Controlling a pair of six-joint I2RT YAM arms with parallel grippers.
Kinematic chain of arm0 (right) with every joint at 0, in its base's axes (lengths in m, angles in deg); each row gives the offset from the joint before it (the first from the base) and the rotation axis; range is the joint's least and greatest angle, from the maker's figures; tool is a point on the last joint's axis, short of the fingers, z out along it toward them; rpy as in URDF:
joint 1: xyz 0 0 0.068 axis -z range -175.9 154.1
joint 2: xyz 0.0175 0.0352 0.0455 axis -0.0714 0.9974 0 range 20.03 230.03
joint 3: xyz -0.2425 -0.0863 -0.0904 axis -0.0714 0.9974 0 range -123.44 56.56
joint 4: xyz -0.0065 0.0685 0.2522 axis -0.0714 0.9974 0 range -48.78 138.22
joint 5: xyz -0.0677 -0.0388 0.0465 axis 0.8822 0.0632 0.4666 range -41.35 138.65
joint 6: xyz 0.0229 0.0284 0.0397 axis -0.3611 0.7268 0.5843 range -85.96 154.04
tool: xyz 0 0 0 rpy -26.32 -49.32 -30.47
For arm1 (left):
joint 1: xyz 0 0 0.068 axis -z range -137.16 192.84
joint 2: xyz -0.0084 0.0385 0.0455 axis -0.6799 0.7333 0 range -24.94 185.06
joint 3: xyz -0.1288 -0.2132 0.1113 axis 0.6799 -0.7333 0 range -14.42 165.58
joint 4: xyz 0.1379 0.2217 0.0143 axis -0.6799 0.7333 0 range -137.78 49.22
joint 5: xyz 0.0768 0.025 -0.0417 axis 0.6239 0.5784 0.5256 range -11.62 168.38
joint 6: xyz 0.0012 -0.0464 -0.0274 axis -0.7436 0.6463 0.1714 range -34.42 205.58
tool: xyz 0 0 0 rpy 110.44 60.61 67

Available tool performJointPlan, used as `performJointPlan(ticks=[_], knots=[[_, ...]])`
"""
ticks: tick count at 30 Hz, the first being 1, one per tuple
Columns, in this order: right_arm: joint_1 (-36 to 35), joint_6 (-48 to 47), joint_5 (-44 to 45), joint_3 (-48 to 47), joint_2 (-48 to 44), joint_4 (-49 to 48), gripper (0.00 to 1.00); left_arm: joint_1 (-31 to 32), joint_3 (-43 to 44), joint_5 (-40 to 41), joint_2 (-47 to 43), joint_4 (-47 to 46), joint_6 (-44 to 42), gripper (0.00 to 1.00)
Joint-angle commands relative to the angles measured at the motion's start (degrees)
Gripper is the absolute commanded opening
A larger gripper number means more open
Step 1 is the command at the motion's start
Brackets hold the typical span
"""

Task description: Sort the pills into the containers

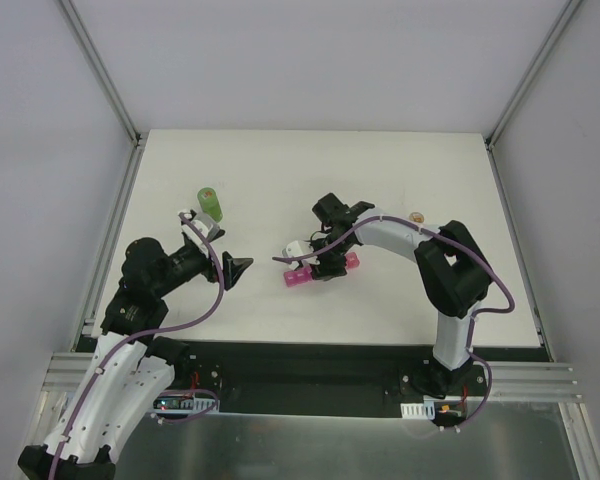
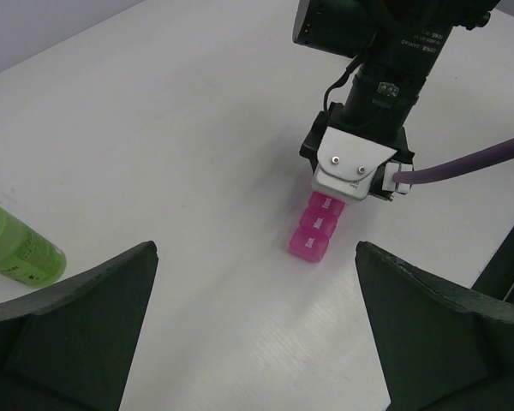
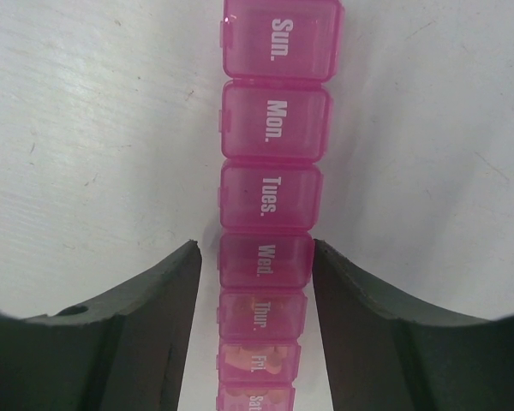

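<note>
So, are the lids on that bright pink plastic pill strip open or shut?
Shut: every lid visible on the pink pill strip lies flat, label up.

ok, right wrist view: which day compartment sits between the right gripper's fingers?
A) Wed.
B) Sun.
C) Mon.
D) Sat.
A: the right gripper straddles the pink pill organizer with one finger on each side of the lid marked Wed.; Sun. and Mon. lie farther up the strip and Sat. is at the bottom edge.
</note>
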Motion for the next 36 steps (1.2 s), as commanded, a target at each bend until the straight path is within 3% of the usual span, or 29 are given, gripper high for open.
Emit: performJointPlan(ticks=[1, 14, 22, 31, 36], knots=[[-0.25, -0.43, -0.81, -0.36, 0.65, 0.9, 0.56, 0.67, -0.4, -1.77, -0.6, -2.39, -1.23, 0.99], [0.01, -0.43, -2.03, -1.15, 0.65, 3.36, 0.39, 0.93, -1.02, -3.44, -1.04, -2.83, -2.1, 0.99], [1.68, 0.01, -6.69, -4.4, -0.49, 7.58, 0.35, 2.42, -6.82, -15.83, -0.86, -8.98, -5.44, 0.99], [2.47, -0.08, -7.75, -4.67, -2.42, 7.76, 0.34, 6.72, -9.8, -15.66, 0.54, -10.3, -8.96, 0.99], [2.47, 1.67, -8.63, -5.46, -1.55, 7.41, 0.34, 12.87, -12.53, -9.35, 2.39, -12.58, -11.5, 0.98]])
